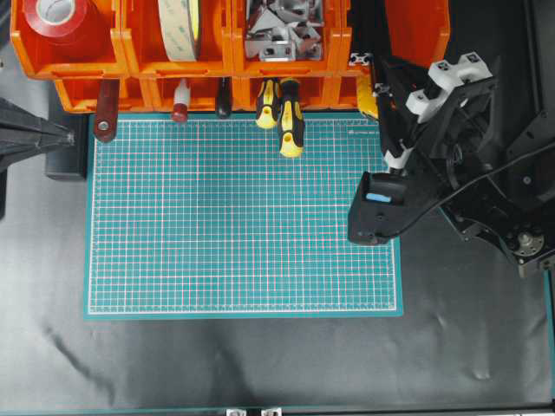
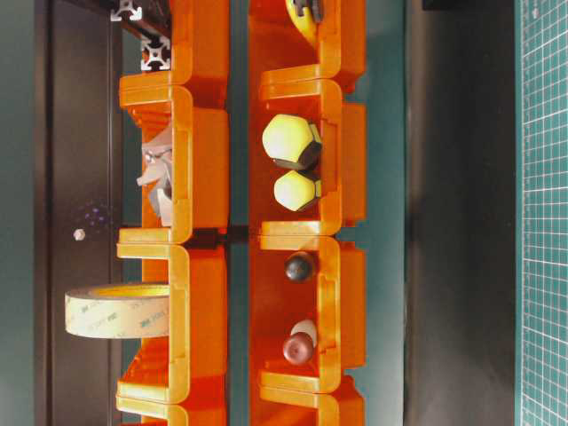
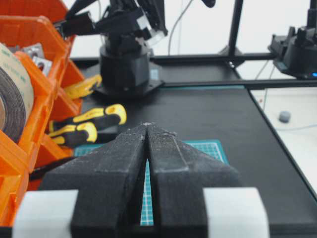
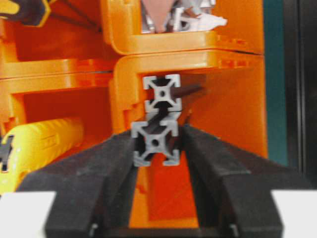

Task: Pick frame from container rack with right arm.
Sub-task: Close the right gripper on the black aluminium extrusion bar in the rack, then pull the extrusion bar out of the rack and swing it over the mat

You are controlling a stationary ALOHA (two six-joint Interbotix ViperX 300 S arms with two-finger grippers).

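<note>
The orange container rack runs along the far edge of the green mat. In the right wrist view two frames lie side by side in a rack bin, silvery cut ends toward the camera. My right gripper has its black fingers against both sides of one frame; the other frame is beside it, toward the metal brackets' bin. From overhead the right gripper reaches into the rack's right end, next to a frame end. My left gripper is shut and empty, off the mat's left edge.
Yellow-and-black screwdrivers stick out of a lower bin over the mat. Red-handled tools hang out further left. Upper bins hold red tape, a tape roll and metal brackets. The right arm's wrist hangs over the mat's right edge.
</note>
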